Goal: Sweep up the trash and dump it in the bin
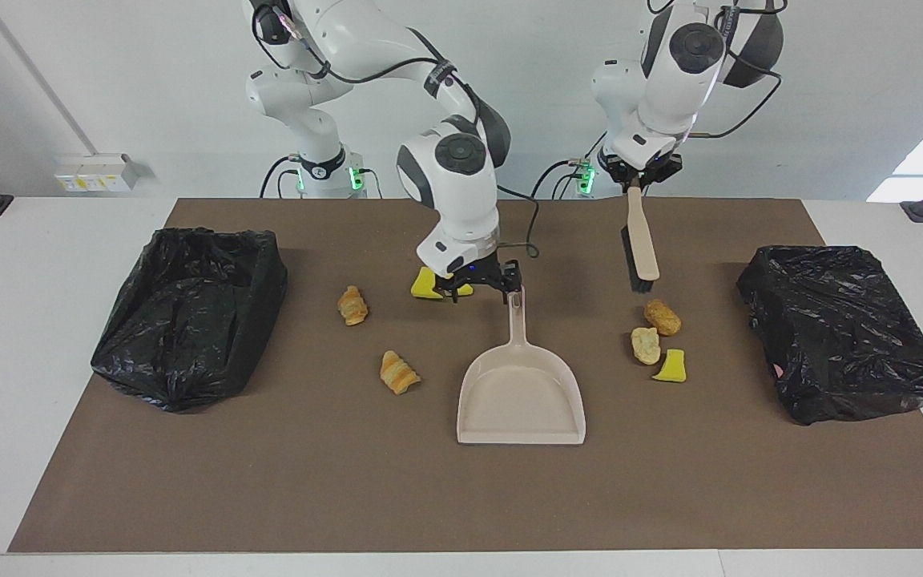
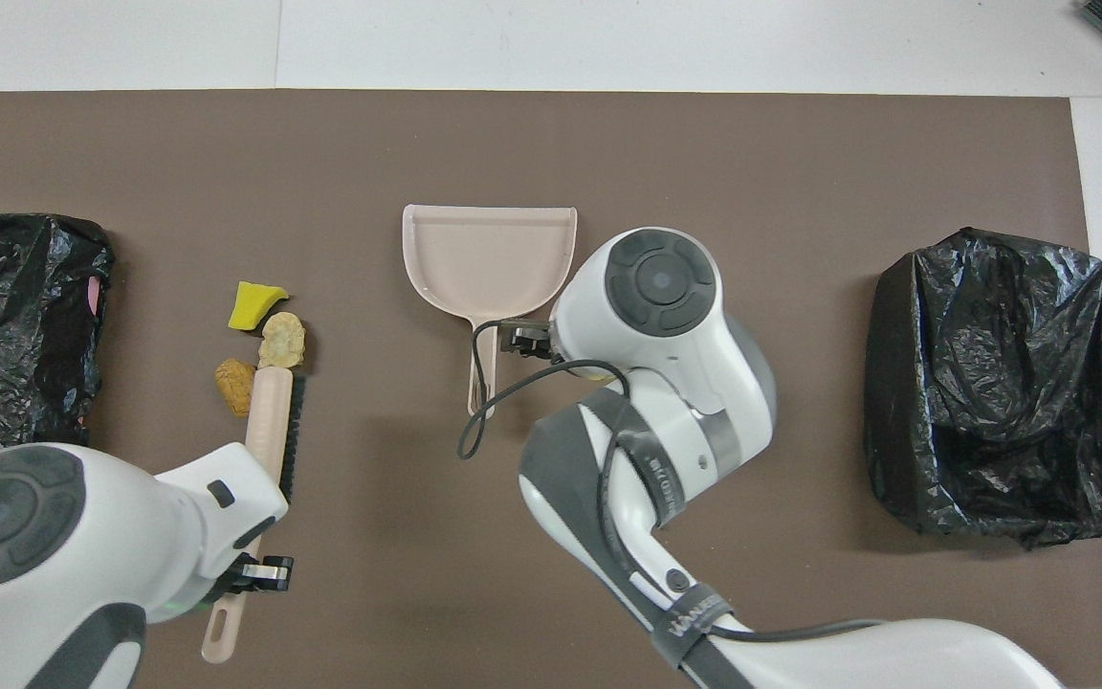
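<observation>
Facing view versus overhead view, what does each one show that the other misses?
Facing only: two striped pastries and a yellow wedge, hidden overhead by the right arm; the right hand open at the dustpan handle.
Overhead only: nothing notable.
Both: the left hand shut on the brush, two black bags.

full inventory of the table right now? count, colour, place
Beige plastic dustpan: 1, mid-mat, handle toward the robots.
Beige brush with dark bristles: 1, hanging in the left claw over the mat by the bread lumps.
Yellow sponge wedges: 3; two partly hidden under the right claw, one beside the bread lumps.
Orange-striped toy pastries: 2, between the dustpan and the right arm's bin.
Tan bread lumps: 2.
Black bag-lined bins: 2, one at each end.
Brown mat: 1.
Left claw: shut on the brush.
Right claw: open, low by the dustpan's handle.
</observation>
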Controlling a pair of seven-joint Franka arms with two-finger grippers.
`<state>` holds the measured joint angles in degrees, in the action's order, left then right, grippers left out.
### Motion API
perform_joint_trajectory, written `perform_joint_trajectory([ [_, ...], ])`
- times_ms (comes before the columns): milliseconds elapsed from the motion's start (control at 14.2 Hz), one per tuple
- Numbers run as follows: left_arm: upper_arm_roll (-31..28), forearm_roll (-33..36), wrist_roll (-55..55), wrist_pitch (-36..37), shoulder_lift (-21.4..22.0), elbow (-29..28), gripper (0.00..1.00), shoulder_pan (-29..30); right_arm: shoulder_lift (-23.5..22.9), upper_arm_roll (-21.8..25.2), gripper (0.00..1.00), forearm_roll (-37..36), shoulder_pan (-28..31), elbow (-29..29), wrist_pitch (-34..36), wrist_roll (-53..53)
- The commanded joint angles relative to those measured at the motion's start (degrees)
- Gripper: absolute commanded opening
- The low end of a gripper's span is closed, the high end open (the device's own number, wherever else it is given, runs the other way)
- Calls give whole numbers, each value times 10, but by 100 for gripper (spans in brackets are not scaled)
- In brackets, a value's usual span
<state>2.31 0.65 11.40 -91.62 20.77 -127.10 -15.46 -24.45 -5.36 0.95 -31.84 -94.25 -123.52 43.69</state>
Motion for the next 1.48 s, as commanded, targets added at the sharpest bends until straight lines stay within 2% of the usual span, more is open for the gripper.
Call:
perform_joint_trajectory([
  [0,7,8,-65,-26,-41,35,0,73,-75,3,100,-24,-17,77,-2,26],
  [141,7,9,-104,-95,-57,37,0,126,-108,6,100,-42,-41,102,-3,33],
  [281,7,9,-162,-131,-65,40,0,170,-113,6,100,-54,-42,104,-9,33],
  [422,7,10,-231,-138,-79,40,0,207,-112,6,94,-66,-43,104,-1,33],
  [493,7,10,-251,-139,-82,40,0,220,-112,6,87,-71,-45,105,-1,33],
  [844,8,13,-265,-140,-86,38,0,226,-103,8,74,-77,-45,129,42,31],
  [915,8,13,-265,-141,-86,38,0,226,-101,8,66,-78,-45,129,42,31],
  [985,8,13,-265,-140,-86,38,0,225,-100,6,53,-79,-45,129,40,30],
  [1196,8,13,-263,-146,-94,36,0,221,-99,7,8,-86,-44,129,43,25],
  [1267,8,13,-263,-152,-100,36,0,221,-97,5,0,-85,-37,128,43,13],
  [1407,8,13,-263,-172,-110,37,0,224,-77,3,0,-82,-20,122,47,-41],
])
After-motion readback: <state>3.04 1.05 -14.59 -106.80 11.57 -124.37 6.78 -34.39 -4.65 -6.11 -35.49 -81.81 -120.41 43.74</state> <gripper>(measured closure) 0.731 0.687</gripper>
